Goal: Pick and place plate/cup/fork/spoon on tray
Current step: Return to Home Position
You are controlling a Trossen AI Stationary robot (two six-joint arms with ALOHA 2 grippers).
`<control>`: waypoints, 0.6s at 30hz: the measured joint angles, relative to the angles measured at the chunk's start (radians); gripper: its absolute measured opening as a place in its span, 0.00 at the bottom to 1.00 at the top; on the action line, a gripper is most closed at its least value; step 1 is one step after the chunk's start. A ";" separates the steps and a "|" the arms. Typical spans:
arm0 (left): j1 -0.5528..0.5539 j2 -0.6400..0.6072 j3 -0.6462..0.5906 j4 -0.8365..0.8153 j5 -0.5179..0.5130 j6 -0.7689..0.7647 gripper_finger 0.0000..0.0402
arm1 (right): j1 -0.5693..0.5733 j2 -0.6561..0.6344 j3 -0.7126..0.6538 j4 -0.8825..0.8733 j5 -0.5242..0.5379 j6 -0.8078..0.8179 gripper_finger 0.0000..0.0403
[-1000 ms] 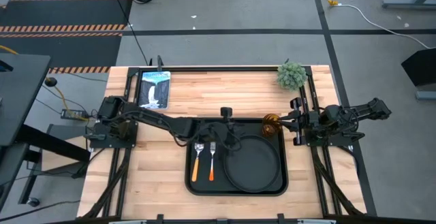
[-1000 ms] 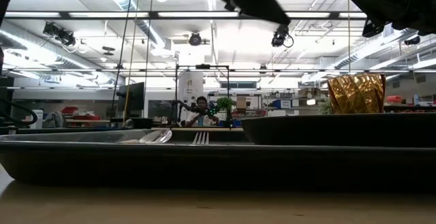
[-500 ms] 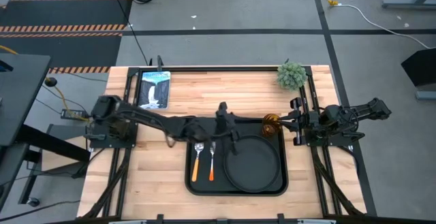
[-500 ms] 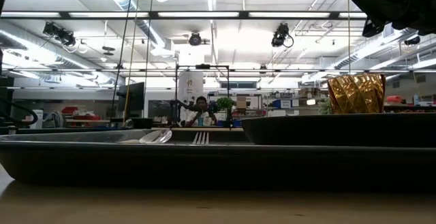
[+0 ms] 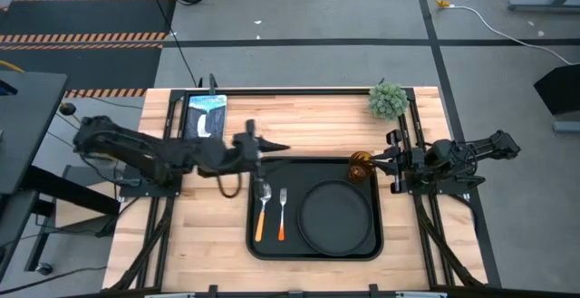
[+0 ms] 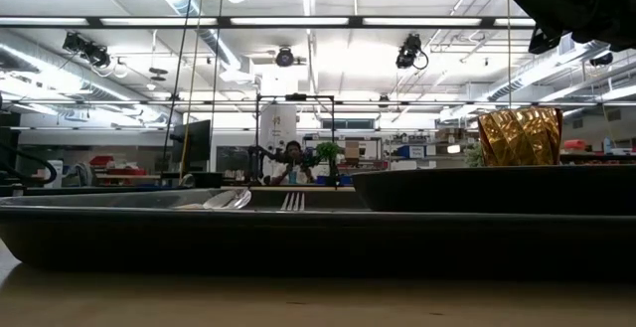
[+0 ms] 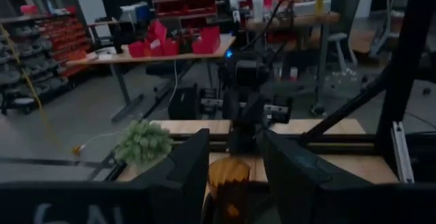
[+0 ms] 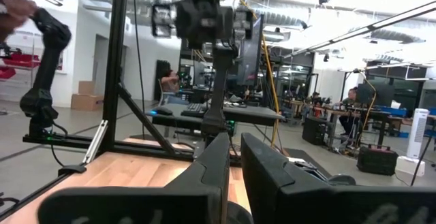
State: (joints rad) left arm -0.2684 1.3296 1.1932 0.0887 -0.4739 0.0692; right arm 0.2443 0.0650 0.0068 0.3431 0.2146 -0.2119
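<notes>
My left hand (image 5: 272, 148) hangs open and empty above the bench (image 5: 217, 235), just off the tray's (image 5: 256, 245) far left corner. My right hand (image 5: 382, 161) waits at the bench's right edge beside the cup (image 5: 361, 166), its fingers (image 8: 216, 157) nearly together with a thin gap between them, gripping nothing. The tray lies at the middle of the bench and carries the tableware: the plate (image 5: 338, 217) fills its right half, the cup stands at its far right corner, and the spoon (image 5: 263, 209) and fork (image 5: 282, 212) lie side by side along its left part, handles toward the near edge. A potted plant (image 5: 387, 100) sits at the bench's far right.
</notes>
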 joint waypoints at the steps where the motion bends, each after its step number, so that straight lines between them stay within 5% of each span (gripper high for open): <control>1: -0.003 -0.039 -0.056 0.033 0.000 -0.003 0.36 | 0.000 0.000 0.000 0.000 0.000 0.000 0.11; 9: -0.067 -0.353 -0.575 0.431 0.059 0.098 0.36 | 0.000 0.000 0.000 0.002 0.000 0.000 0.11; 18: -0.095 -0.571 -0.860 0.495 0.068 -0.023 0.36 | 0.000 0.000 0.000 0.001 0.000 0.000 0.11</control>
State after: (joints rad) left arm -0.3631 0.7589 0.3331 0.5838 -0.4057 0.0462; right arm 0.2444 0.0654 0.0068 0.3438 0.2143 -0.2120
